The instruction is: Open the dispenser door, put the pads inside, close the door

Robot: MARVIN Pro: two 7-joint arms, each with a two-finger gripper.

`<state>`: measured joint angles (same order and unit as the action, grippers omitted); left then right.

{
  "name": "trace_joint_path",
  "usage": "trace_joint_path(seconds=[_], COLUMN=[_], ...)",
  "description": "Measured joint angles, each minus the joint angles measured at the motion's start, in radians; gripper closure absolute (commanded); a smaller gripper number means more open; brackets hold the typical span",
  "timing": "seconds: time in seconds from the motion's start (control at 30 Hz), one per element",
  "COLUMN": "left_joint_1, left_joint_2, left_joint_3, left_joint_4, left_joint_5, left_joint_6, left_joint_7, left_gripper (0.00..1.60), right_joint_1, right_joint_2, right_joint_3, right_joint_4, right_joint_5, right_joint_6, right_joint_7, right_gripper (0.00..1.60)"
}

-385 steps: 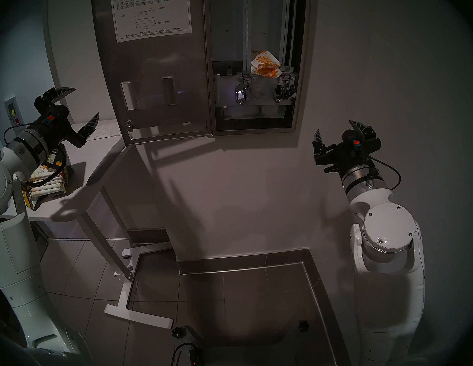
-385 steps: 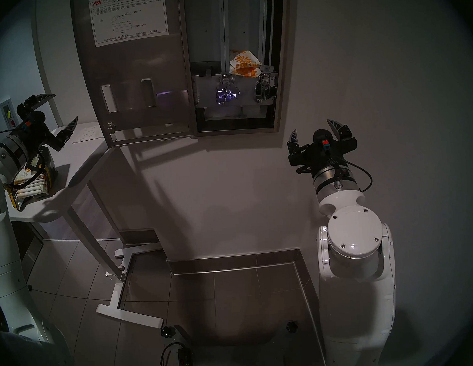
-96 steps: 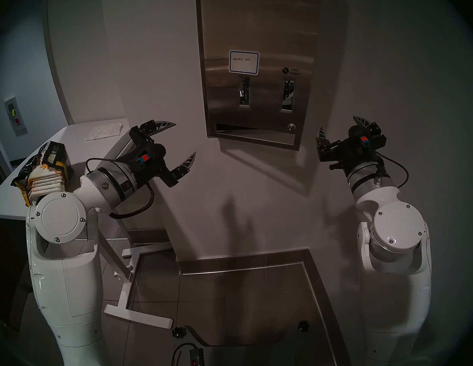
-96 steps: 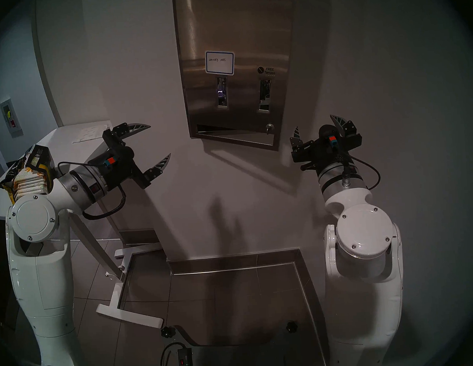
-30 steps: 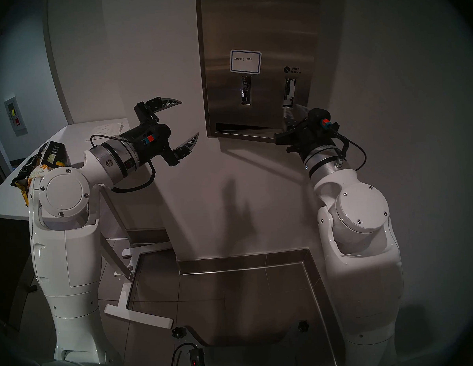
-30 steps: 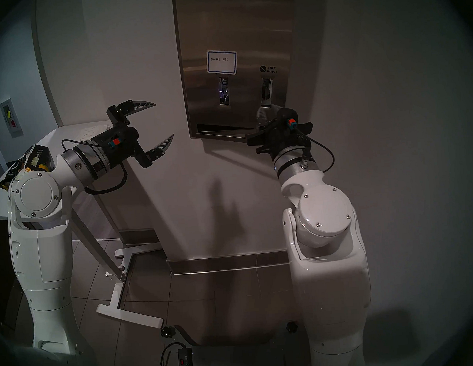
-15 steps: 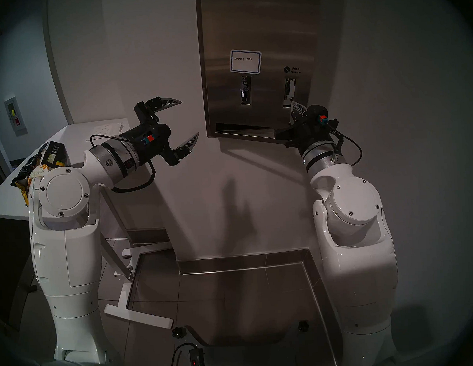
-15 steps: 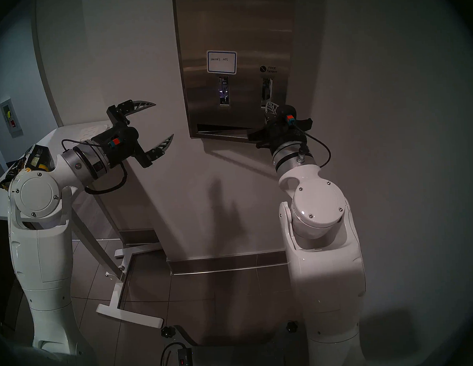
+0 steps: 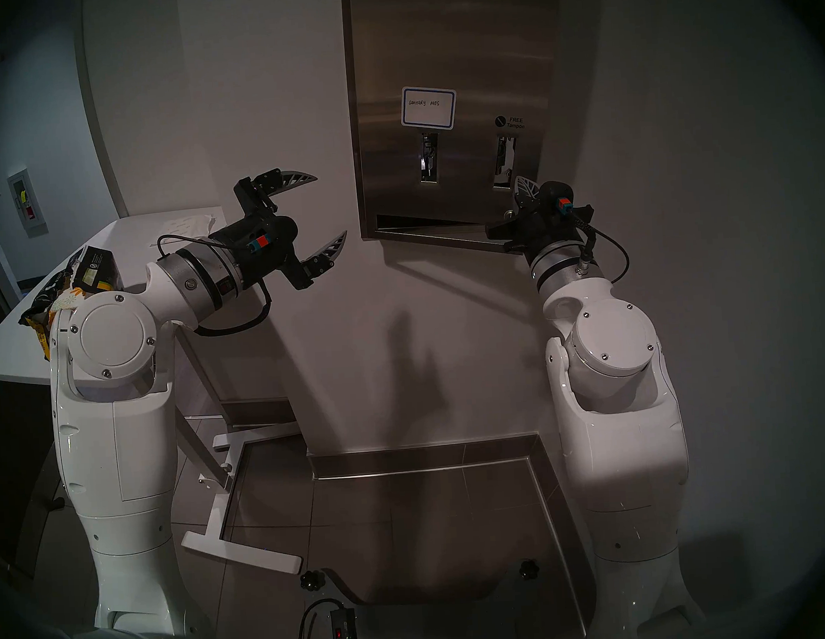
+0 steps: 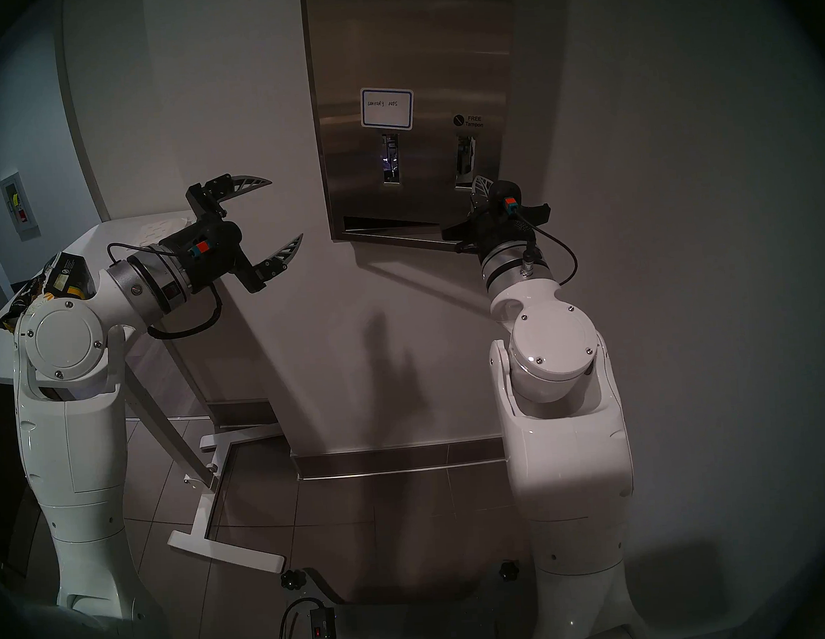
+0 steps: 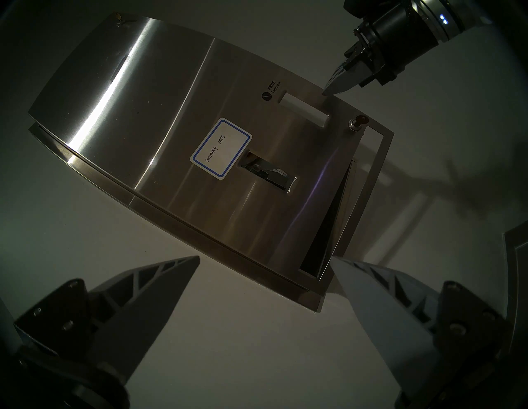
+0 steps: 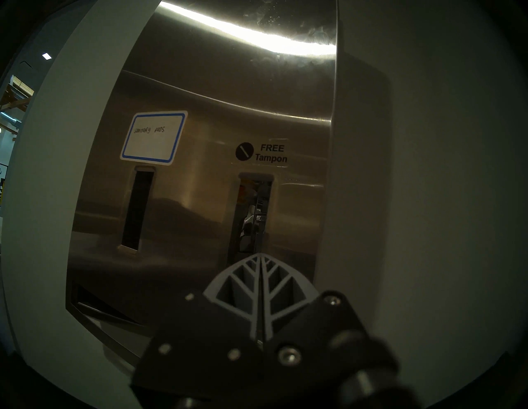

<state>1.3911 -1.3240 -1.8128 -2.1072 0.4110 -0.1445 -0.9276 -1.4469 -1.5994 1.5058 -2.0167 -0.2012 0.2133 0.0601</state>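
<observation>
With the door (image 9: 449, 62) nearly shut on the dispenser (image 9: 511, 245), the right claw (image 9: 524, 190), pinched empty, presses its lower right corner; next, push until flush. Left claw (image 9: 321, 214) waits wide.

Both white arms are raised with bent elbows. The left gripper (image 9: 317, 216) points forward and a little inward, its two curved fingers spread wide. The right gripper (image 9: 524, 189) tilts slightly upward, fingers pressed together.

Blue-bordered white label (image 9: 428, 107), steel door (image 9: 453, 47)
</observation>
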Motion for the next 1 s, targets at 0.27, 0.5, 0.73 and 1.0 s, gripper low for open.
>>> trace_joint_path(seconds=[0.27,0.5,0.73,1.0], left_joint_1=[0.000,0.000,0.000,0.000], left_joint_2=[0.000,0.000,0.000,0.000], left_joint_3=[0.000,0.000,0.000,0.000], left_joint_4=[0.000,0.000,0.000,0.000], left_joint_5=[0.000,0.000,0.000,0.000], left_joint_6=[0.000,0.000,0.000,0.000], left_joint_7=[0.000,0.000,0.000,0.000], left_gripper=[0.00,0.00,0.00,0.00], right_joint_1=[0.041,0.077,0.110,0.147], right_joint_2=[0.000,0.000,0.000,0.001], right_joint_3=[0.011,0.020,0.030,0.040], right_joint_4=[0.044,0.079,0.106,0.137], right_joint_5=[-0.003,-0.004,-0.005,-0.004], right_joint_6=[-0.009,-0.018,-0.025,-0.026], right_joint_7=[-0.003,-0.003,-0.005,0.001], right_gripper=[1.60,1.60,1.60,1.60])
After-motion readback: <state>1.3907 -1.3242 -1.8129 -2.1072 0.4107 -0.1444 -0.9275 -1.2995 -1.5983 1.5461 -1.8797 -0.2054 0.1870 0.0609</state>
